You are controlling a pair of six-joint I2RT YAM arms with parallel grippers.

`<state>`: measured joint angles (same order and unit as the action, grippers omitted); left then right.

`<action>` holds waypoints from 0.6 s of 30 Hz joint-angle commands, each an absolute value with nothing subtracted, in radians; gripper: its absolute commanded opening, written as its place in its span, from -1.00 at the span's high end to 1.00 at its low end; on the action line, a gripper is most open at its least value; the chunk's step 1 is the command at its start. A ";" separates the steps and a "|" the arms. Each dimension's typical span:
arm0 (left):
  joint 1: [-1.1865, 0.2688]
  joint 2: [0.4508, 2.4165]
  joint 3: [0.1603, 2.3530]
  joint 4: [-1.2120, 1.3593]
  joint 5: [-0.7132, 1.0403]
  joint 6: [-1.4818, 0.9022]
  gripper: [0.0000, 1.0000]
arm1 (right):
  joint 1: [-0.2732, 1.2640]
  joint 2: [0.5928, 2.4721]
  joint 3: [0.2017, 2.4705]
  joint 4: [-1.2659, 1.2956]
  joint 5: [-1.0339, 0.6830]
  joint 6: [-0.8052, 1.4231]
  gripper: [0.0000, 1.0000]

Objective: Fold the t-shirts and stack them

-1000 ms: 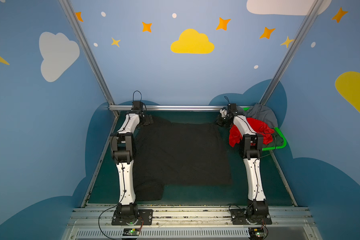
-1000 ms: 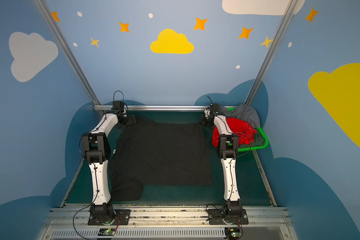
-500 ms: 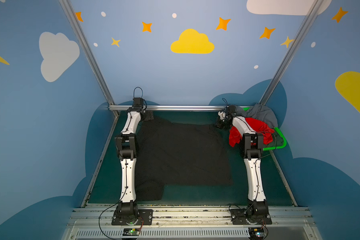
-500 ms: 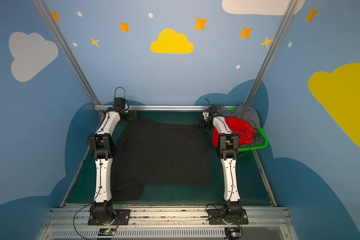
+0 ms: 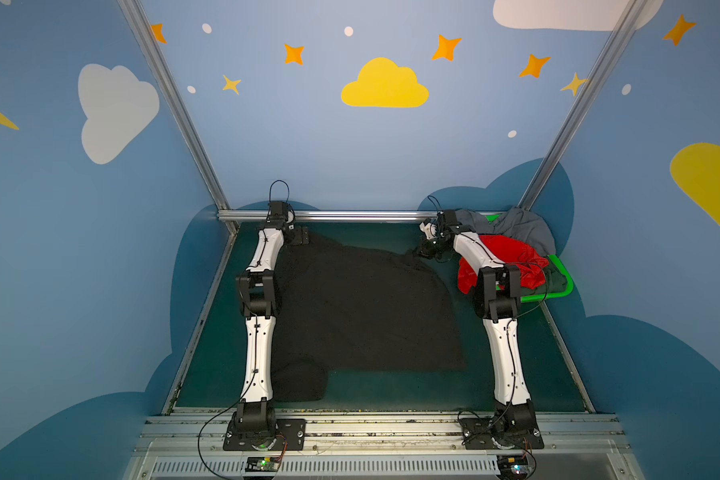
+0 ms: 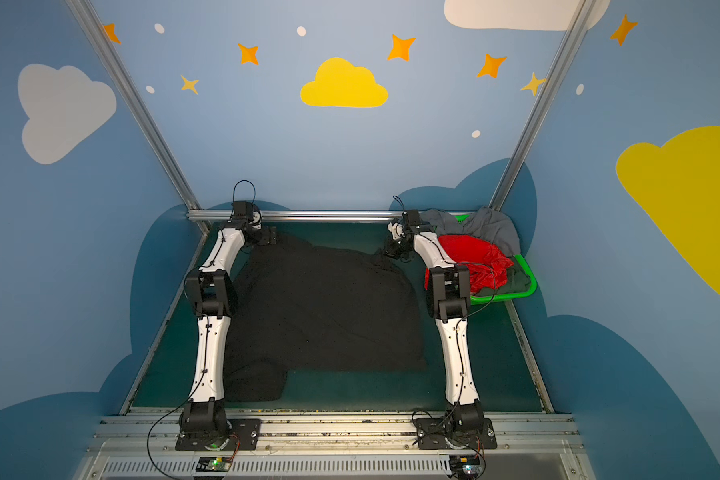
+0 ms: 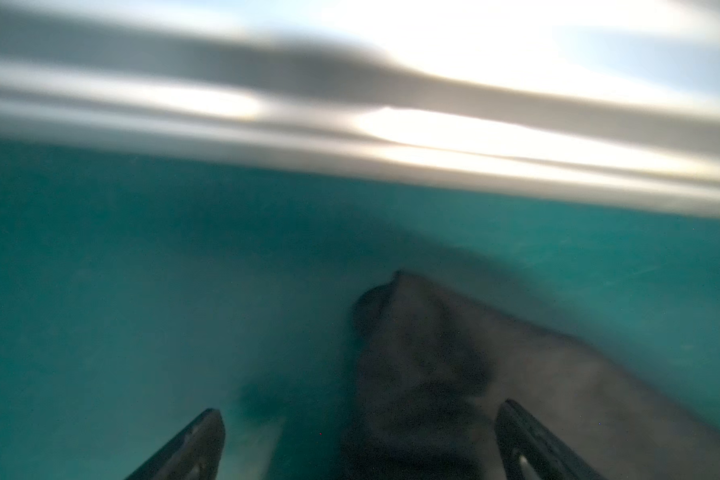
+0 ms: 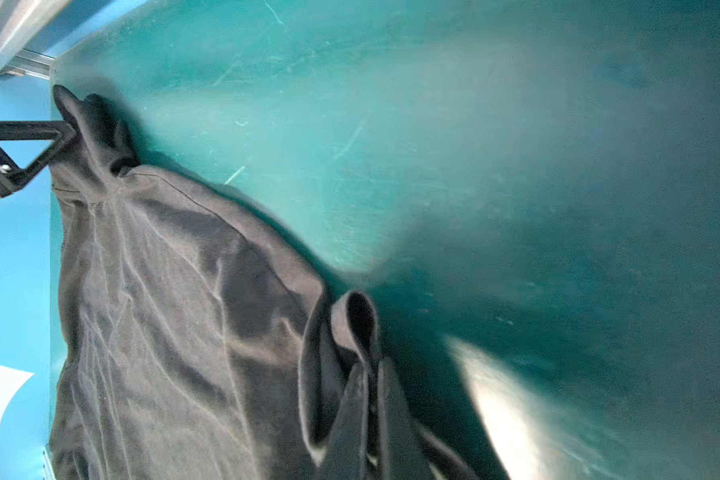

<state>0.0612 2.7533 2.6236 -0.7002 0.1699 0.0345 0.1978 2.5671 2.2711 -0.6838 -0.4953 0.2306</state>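
You had the black t-shirt (image 5: 362, 316) spread unfolded on the surface (image 5: 391, 390); the other t-shirts (image 5: 512, 253) sat in the basket (image 5: 558, 293). Right end effector (image 5: 424, 250) clamped its far corner; left end effector (image 5: 299, 237) stood apart.

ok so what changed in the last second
The right tool, shut on the far right corner of the black t-shirt, dragged it inward, so that edge now curves. The left arm swung its elbow toward the shirt; the left tool stays open at the far left corner. The red t-shirt and grey t-shirt in the green basket did not move.
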 commanded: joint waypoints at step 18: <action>0.021 2.712 2.650 -0.730 0.356 0.080 0.92 | 0.169 2.462 2.288 -0.702 -0.470 0.247 1.00</action>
<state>0.0143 2.7537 2.6293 -0.7113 0.3603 0.0895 0.1776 2.4866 2.2395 -0.6830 -0.4854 0.2531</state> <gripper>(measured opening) 0.047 0.047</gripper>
